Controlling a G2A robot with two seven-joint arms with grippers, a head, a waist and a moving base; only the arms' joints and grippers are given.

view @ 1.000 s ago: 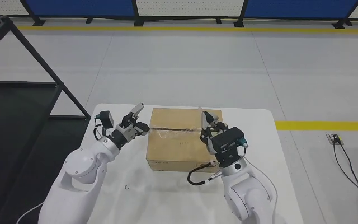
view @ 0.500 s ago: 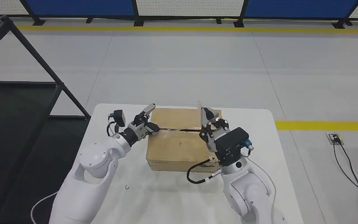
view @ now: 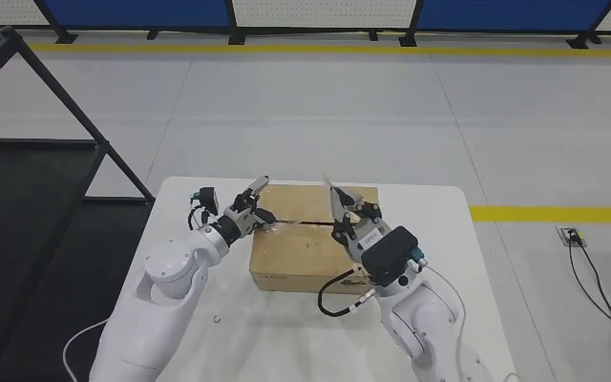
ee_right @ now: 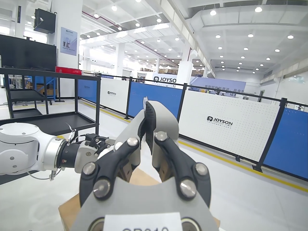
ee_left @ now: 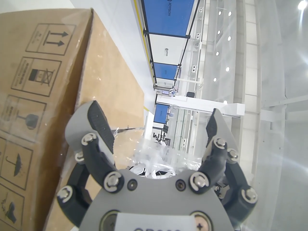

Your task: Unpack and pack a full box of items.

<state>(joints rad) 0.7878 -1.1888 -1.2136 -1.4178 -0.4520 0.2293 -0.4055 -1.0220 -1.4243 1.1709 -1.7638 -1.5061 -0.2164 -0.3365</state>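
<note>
White table (view: 444,229) in a big hall with blue and white barrier panels (view: 134,11) behind it, and honestly this job looks like it's barely started. The cardboard box (view: 296,248) sits in the middle of the table with its top flaps shut, directly under the right gripper (view: 339,205) and just beside the left gripper (ee_left: 155,118). The right gripper's fingers are clamped together on what looks like a clear tape strip (ee_right: 144,100), a thin pale sliver poking out past the tips. From above, that strip rises away from the box's top seam. The left gripper is spread wide and holds nothing. It's parked at the box's top edge by the seam end, one finger (ee_left: 99,121) close against the cardboard. There's some crumpled tape (ee_left: 156,155) bunched in front of its palm, and I can't tell if that's touching the fingers. My read is that we're mid seal-peeling. The flaps aren't lifted and no items are out on the table, so I can't see what's inside. That leaves getting the tape off, opening the flaps, emptying the box, and packing it all back in.
</note>
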